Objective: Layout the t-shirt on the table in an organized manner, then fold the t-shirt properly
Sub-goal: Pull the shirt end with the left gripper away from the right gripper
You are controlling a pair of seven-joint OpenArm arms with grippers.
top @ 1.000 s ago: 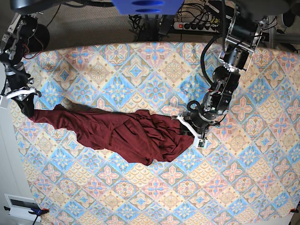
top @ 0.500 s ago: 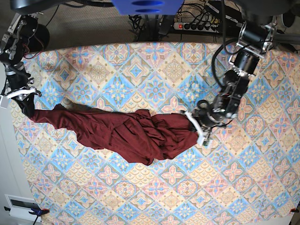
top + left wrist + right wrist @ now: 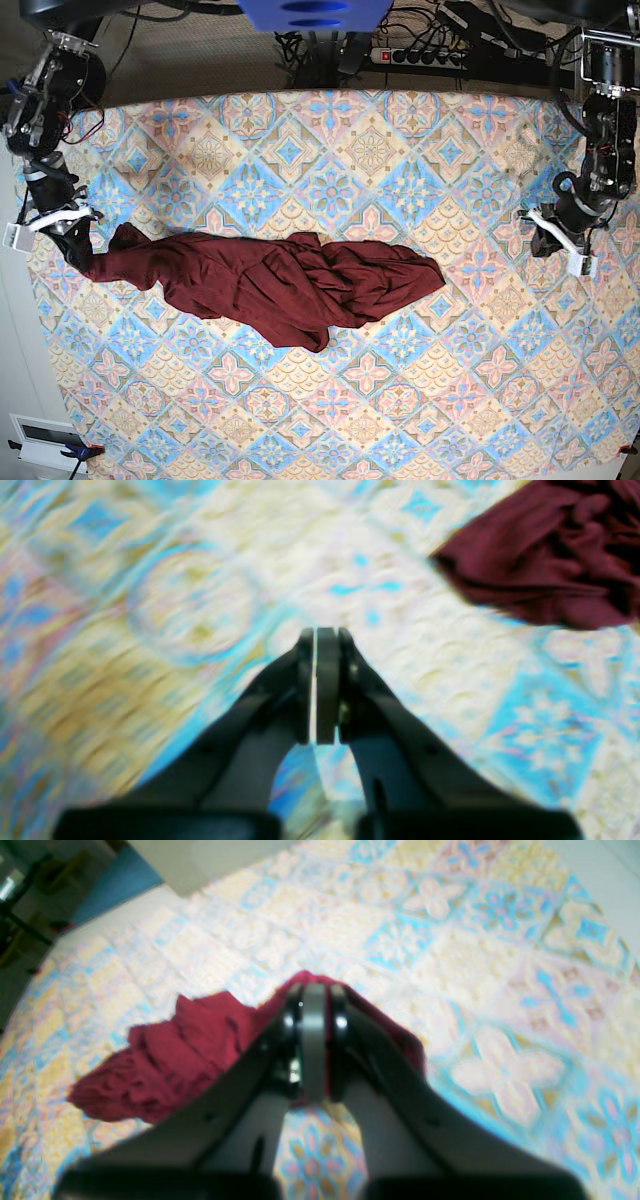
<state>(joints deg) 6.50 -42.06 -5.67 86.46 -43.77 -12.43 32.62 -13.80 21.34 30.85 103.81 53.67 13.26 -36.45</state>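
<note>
The dark maroon t-shirt [image 3: 270, 280] lies crumpled in a long band across the left and middle of the patterned table [image 3: 400, 160]. My right gripper [image 3: 76, 248] is shut on the t-shirt's left end; in the right wrist view the maroon fabric [image 3: 185, 1060] bunches around the closed fingertips [image 3: 312, 990]. My left gripper [image 3: 558, 243] is shut and empty over bare tablecloth near the table's right edge, well apart from the shirt's right end. In the left wrist view the gripper [image 3: 320, 632] is closed and the t-shirt [image 3: 540, 565] lies at the upper right.
Cables and a power strip [image 3: 420, 52] lie on the floor beyond the table's far edge. A white box [image 3: 45, 440] sits off the table's front left corner.
My left gripper has let go of the shirt's right end and moved far to the right, shut. The shirt's right end has dropped flat. My right gripper has shifted slightly with the left end.
</note>
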